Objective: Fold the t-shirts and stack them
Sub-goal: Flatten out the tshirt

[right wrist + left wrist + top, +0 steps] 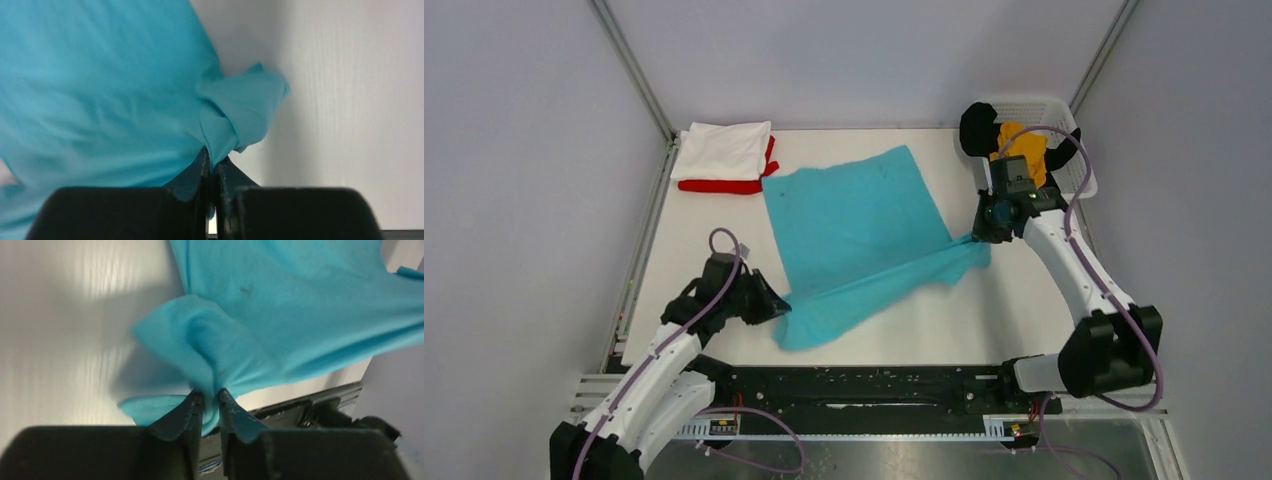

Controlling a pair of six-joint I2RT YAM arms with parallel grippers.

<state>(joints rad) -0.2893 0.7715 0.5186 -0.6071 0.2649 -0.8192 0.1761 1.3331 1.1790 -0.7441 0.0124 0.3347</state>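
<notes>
Turquoise t-shirt [854, 230] lay spread mid-frame on white surface [984, 325], left jaws clamped on its lower-left corner, right jaws pinched its right edge.

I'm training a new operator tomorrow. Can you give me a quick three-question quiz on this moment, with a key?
1. True or false: the left gripper and the right gripper are each shut on the turquoise t-shirt.
2. Which shirt lies on the red t-shirt? A the white t-shirt; B a green one; C a purple one.
3. Fill in: the mustard-yellow t-shirt and the black t-shirt sit in the white mesh ____.
Key: 1 true; 2 A; 3 basket.
</notes>
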